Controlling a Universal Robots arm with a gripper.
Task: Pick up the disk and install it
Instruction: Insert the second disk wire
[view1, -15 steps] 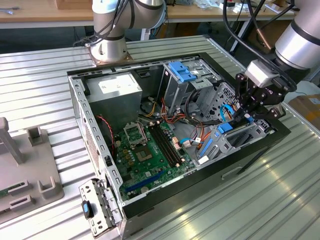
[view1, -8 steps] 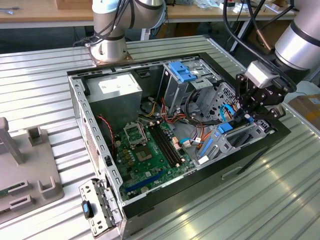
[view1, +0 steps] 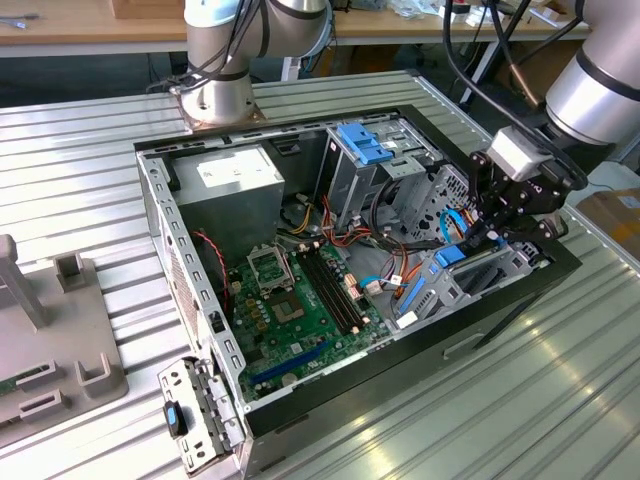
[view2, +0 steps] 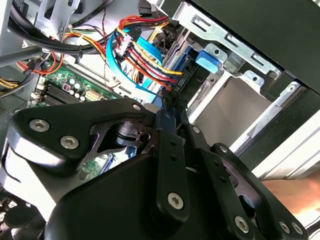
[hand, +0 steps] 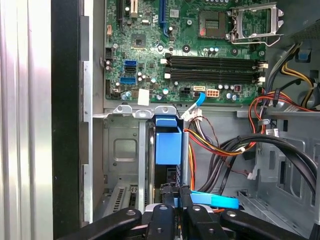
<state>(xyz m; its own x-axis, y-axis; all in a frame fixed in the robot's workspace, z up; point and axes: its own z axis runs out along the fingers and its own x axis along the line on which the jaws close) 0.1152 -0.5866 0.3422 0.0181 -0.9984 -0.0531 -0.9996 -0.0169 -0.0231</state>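
Now, in the exterior view's middle sits the open computer case with its green board. Further right, the disk stands on edge in its metal bay. The gripper has its fingers pinched together on the disk's top edge.

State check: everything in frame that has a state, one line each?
Computer case: side open.
Disk: on edge in the drive bay.
Pincer: shut, at the disk's end.
CPU socket: load plate flipped open.
Memory slots: empty.
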